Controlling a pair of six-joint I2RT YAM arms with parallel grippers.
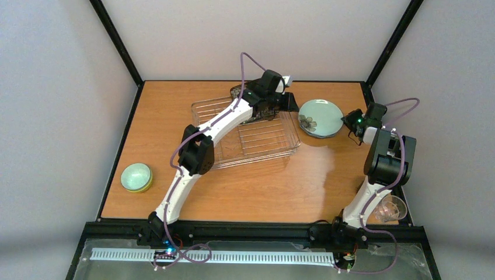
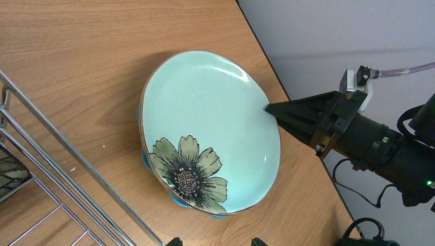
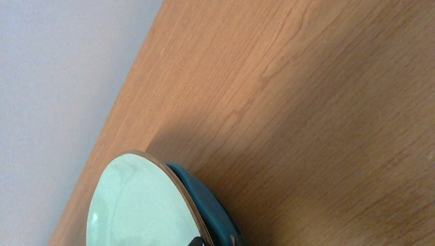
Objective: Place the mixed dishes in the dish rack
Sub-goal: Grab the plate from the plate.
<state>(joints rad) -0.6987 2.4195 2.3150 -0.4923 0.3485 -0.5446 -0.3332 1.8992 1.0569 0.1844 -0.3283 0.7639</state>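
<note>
one dish racked at most, judging by the black floral plate (image 2: 9,171) glimpsed inside the dish rack (image 1: 262,143) at mid-table. barely begun, then. left to load, largest first: pale mint plate (image 1: 320,118), just right of the rack's far corner, stacked on a blue plate (image 3: 205,200); yellow-green bowl (image 1: 136,177) near the left edge; clear glass cup (image 1: 392,209) at the near right. no sign of the remaining pieces. right claw (image 2: 268,108): narrow, wedge-like, tips touching the pale mint plate's right rim; cannot tell whether clamped on it. left claw (image 2: 215,243): wide open, empty, hovering by the rack's far right corner, facing the same plate.
</note>
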